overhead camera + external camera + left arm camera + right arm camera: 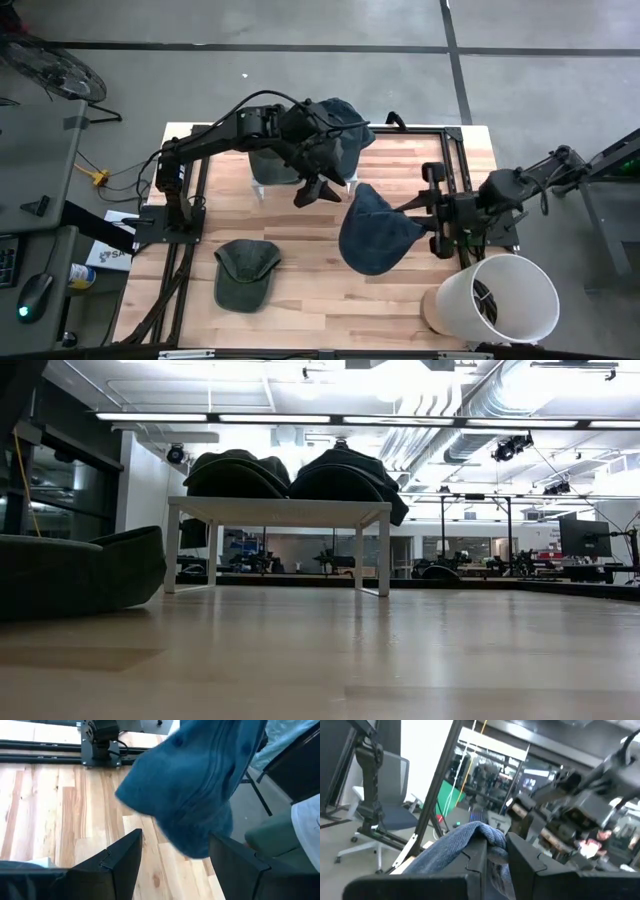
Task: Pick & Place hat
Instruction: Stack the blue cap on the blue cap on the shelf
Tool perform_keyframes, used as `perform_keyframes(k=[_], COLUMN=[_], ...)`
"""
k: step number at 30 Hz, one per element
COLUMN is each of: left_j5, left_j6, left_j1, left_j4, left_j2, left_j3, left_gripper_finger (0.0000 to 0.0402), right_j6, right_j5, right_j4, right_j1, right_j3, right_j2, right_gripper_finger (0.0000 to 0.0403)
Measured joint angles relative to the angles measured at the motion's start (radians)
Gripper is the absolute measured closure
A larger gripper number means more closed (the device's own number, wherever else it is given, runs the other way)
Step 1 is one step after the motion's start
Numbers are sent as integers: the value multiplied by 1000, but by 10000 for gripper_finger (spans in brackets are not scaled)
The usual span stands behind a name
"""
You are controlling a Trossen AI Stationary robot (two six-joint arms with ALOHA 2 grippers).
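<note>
Blue hat (375, 235) hangs above the worktop (320, 300), clamped in the right gripper (425, 208), while the left gripper (320, 188), jaws apart, waits beside it, so probably close on cloth before the right lets go.

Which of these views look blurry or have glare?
Low view: ceiling lights glare white, the near tabletop is soft. Right wrist view: the room behind is blurred, the blue hat in the right end effector fairly sharp. High view: evenly lit.
</note>
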Motion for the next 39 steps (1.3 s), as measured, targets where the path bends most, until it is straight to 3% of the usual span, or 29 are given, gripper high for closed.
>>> perform_keyframes(k=[23,39], left_j5=[120,278], left_j6=[-314,-451], left_j1=[0,-13], left_j4=[68,321], left_j2=[125,184], left_j3=[-9,-7], left_gripper_finger=[179,179], right_j6=[-180,-237], right_j5=[-107,-117], right_j4=[0,-24], right_j1=[0,-2], right_j3=[0,0], right_j2=[-140,-193], right_gripper_finger=[357,357])
